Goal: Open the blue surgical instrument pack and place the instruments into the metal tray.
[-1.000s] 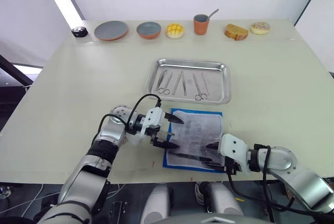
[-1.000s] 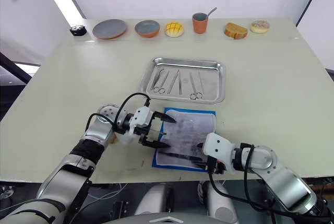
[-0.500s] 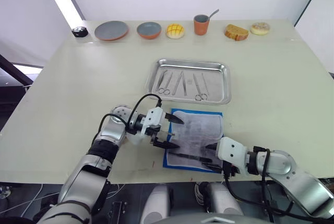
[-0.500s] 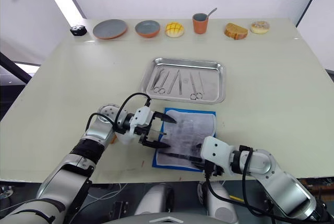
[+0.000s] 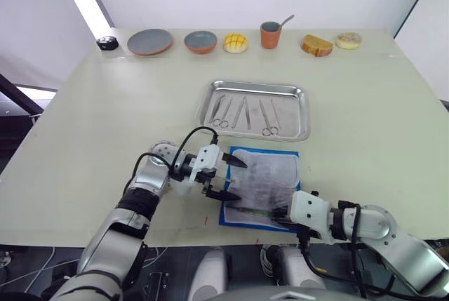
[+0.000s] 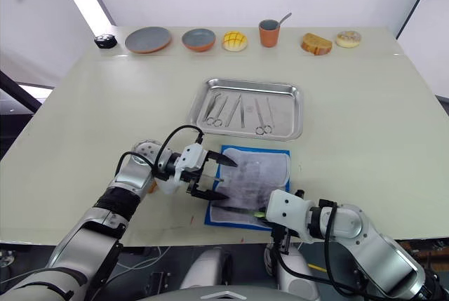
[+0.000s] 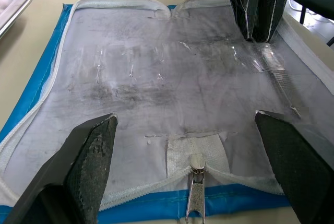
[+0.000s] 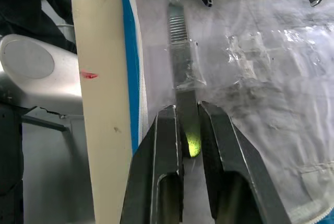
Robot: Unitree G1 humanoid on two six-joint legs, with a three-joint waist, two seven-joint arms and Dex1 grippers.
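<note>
Right end effector [image 8: 185, 130] clamped on an instrument [image 8: 180, 46] inside the open blue surgical instrument pack [image 5: 261, 185]; left end effector [image 5: 231, 177] spread wide above it.

The head's two eyes look down from above over the whole table [image 5: 84, 104]; each wrist camera sits close, facing across the blue surgical instrument pack [image 7: 36, 88] from opposite ends; all share it.

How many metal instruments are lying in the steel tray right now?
6, side by side in the shallow stainless-steel tray: two ring-handled scissors and four slim tools between and beside them.
</note>
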